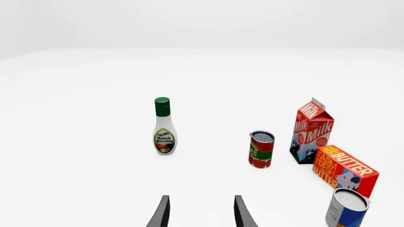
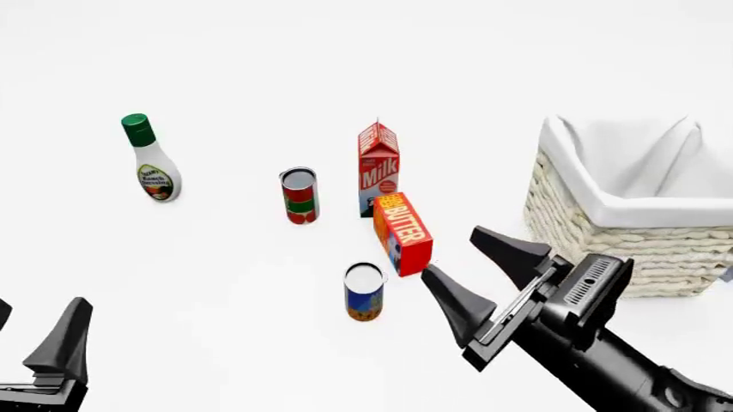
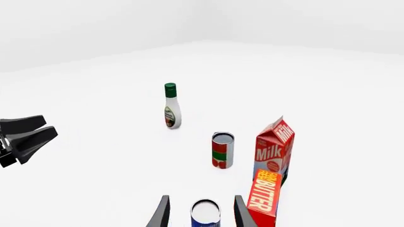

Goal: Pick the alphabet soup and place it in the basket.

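Upright, standing just before the carton reading "BUTTER", left of the basket: alphabet soup. Hovering spread beside it, touching nothing: right gripper. Showing "Milk" behind: carton. Waiting low, fingers apart, empty: left gripper.

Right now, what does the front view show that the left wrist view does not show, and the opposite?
Only the front view shows the large cream wicker basket with white cloth lining and the right gripper, its jaws open near the blue-and-orange alphabet soup can. The left wrist view shows no object the front view lacks; it only shows the open left gripper more fully. Both show the soup can, the red-and-green can, the green-capped white dressing bottle, the red milk carton and the orange butter box.
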Tool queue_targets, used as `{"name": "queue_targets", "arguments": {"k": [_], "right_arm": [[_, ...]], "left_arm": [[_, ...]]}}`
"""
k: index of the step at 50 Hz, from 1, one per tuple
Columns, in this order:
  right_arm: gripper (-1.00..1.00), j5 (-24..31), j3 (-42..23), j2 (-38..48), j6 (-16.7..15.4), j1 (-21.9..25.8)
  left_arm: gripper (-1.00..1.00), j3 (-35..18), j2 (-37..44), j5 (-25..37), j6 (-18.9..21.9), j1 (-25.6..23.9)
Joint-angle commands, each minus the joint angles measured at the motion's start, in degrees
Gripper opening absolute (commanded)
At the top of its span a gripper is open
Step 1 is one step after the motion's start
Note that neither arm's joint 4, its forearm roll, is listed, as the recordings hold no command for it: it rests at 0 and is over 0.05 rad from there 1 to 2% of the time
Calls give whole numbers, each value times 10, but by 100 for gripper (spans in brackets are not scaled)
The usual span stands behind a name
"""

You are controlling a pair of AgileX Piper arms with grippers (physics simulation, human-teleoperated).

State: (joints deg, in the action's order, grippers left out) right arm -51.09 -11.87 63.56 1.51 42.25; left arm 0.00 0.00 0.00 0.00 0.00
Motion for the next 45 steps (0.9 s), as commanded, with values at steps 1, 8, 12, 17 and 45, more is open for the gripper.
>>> {"name": "queue_targets", "arguments": {"k": [1, 8, 12, 17, 45], "right_arm": [[100, -37, 0, 46, 8, 0], [100, -56, -2, 72, 12, 0], [100, -64, -6, 87, 14, 0], [100, -75, -10, 105, 17, 0], [100, -120, -37, 193, 31, -8]], "left_arm": [[100, 0, 0, 0, 0, 0], [100, 0, 0, 0, 0, 0], [100, 0, 0, 0, 0, 0], [100, 0, 0, 0, 0, 0], [100, 0, 0, 0, 0, 0]]}}
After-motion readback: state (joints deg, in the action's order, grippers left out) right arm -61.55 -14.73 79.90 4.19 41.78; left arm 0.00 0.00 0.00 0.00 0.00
